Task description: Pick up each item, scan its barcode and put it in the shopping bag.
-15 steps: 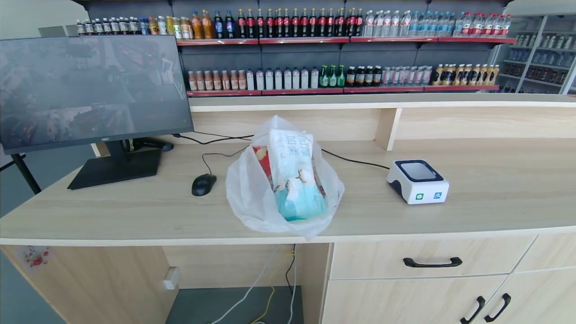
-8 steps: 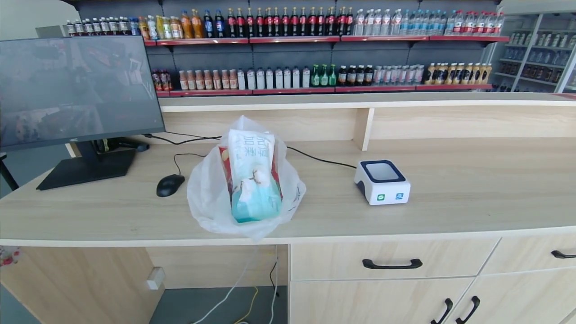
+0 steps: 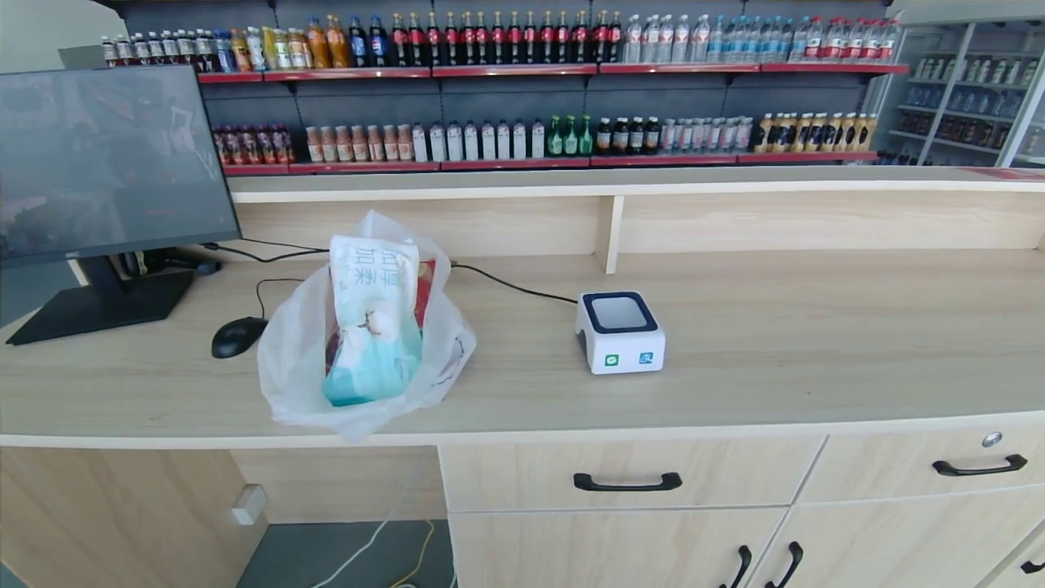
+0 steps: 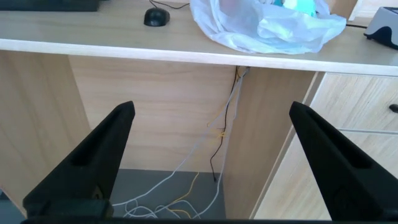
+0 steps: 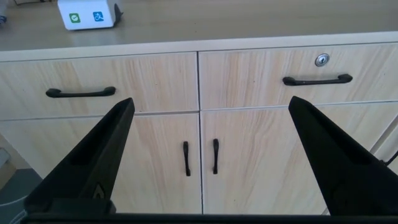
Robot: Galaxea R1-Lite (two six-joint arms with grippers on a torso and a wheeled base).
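One shopping bag (image 3: 290, 367), thin and white, sits near the front edge of the wooden counter (image 3: 816, 327) with its mouth open. Two items stand in it: a white-and-teal soft pack (image 3: 371, 327) upright in front and a red packet (image 3: 423, 282) just behind it, mostly hidden. One white barcode scanner (image 3: 620, 331) with a dark-rimmed window lies at 3 o'clock from the bag, apart from it. One black mouse (image 3: 237, 336) lies at 9 o'clock, just beside the bag, and one dark monitor (image 3: 98, 155) stands at 10 o'clock. At 12 o'clock, behind the counter, two red shelves (image 3: 522, 72) carry rows of bottles. The left gripper (image 4: 211, 162) hangs slightly higher than the countertop, before the open recess where cables (image 4: 221, 134) trail down; its two fingers are spread wide with nothing between them. The right gripper (image 5: 208, 162) faces the cabinet front with two drawer handles (image 5: 81, 93) and two door handles (image 5: 214, 155), likewise spread wide and empty.
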